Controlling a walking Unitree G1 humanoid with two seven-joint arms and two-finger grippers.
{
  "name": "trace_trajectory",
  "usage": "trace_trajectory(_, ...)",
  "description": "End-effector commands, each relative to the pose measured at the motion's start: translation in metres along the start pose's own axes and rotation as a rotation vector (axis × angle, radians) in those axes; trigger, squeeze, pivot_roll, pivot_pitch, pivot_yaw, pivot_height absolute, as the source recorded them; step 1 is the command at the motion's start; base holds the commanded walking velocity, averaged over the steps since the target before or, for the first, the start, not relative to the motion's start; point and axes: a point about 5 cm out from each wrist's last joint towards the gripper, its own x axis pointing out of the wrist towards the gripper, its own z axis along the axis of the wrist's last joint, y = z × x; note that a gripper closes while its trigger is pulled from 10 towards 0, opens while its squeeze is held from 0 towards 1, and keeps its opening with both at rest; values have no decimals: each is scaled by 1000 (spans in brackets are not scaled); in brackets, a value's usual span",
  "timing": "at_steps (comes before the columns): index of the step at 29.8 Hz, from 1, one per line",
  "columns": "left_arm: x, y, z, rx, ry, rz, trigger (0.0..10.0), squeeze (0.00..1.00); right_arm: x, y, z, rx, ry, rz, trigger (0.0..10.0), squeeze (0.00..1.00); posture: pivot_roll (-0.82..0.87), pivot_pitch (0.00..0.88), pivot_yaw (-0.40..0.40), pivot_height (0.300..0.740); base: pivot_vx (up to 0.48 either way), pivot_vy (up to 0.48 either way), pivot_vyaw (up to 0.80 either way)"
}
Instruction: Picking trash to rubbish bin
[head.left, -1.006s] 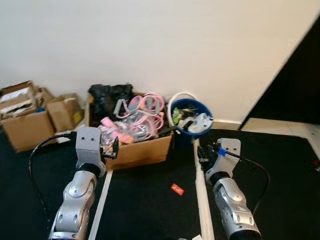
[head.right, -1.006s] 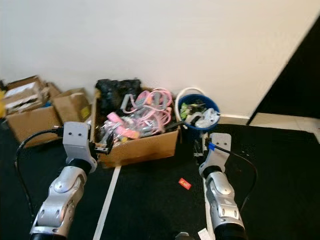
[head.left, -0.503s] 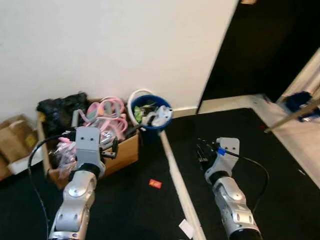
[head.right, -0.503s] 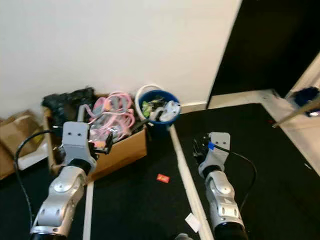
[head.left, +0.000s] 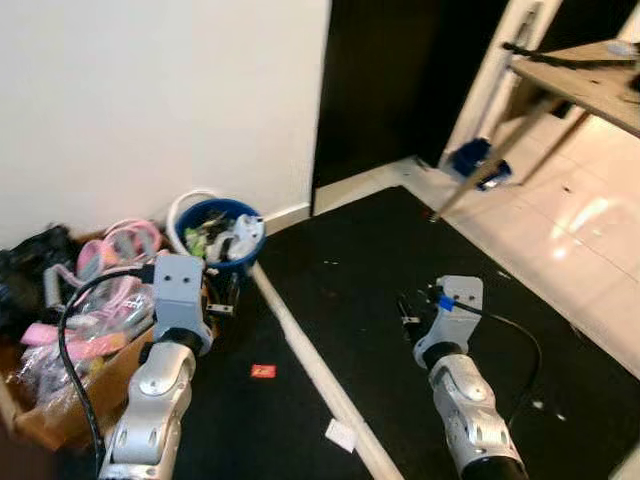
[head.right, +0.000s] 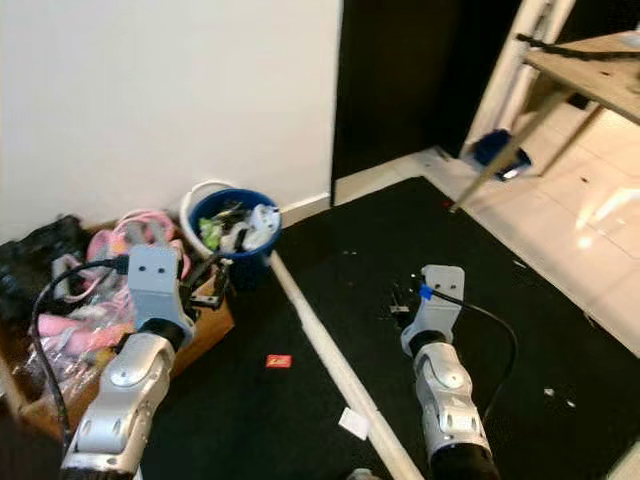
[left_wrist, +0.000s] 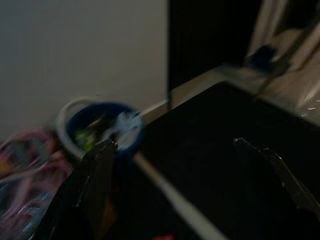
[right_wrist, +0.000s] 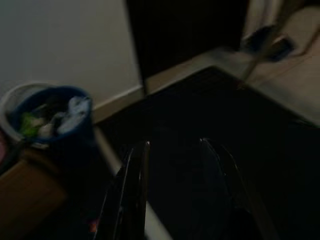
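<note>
Left eye view: The blue rubbish bin (head.left: 220, 232) stands on the black floor mat (head.left: 400, 290) against the white wall, heaped to its rim with trash, so it is the natural drop point. A cardboard box (head.left: 70, 400) of pink clutter sits just beside it, at the mat's left edge. A small red scrap (head.left: 263, 371) lies loose on the mat near the box, and a white scrap (head.left: 340, 434) rests against the pale strip (head.left: 310, 360) crossing the mat; judged from this, both are trash not yet picked.

Right eye view: The left pincer (head.right: 212, 290) is raised in front of the box, close to the bin. The right pincer (head.right: 402, 300) hangs above bare mat, well apart from both scraps. Neither touches anything. A wooden trestle leg (head.right: 500, 150) stands on the tiled floor beyond the mat.

Left wrist view: The picture is blurred and dim. The left pincer's fingers (left_wrist: 95, 180) stand wide apart with nothing between them; the bin shows beyond them.

Right wrist view: Dark and blurred. The right pincer's fingers (right_wrist: 131, 200) are moderately parted and empty, pointing over the mat to the right of the bin.
</note>
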Motion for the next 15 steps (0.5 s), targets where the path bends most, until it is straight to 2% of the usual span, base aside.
trace_trajectory(1, -3, 1, -6, 5, 25, 3, 10000, 0, -4, 1, -7, 8, 22, -1, 10000, 0, 49, 126, -1, 740, 0, 0, -800)
trace_trajectory(7, -3, 0, -7, -1, 28, 1, 10000, 0, -4, 1, -8, 9, 24, 0, 10000, 0, 48, 130, -1, 740, 0, 0, -800)
trace_trajectory(11, -4, 0, -8, -53, 46, 5, 10000, 0, -4, 0, -8, 7, 25, -2, 10000, 0, 48, 134, -2, 740, 0, 0, -800)
trace_trajectory(15, -4, 0, -9, -33, 53, -1, 10000, 0, -4, -1, -7, 6, 25, -3, 10000, 0, 48, 132, -3, 740, 0, 0, -800)
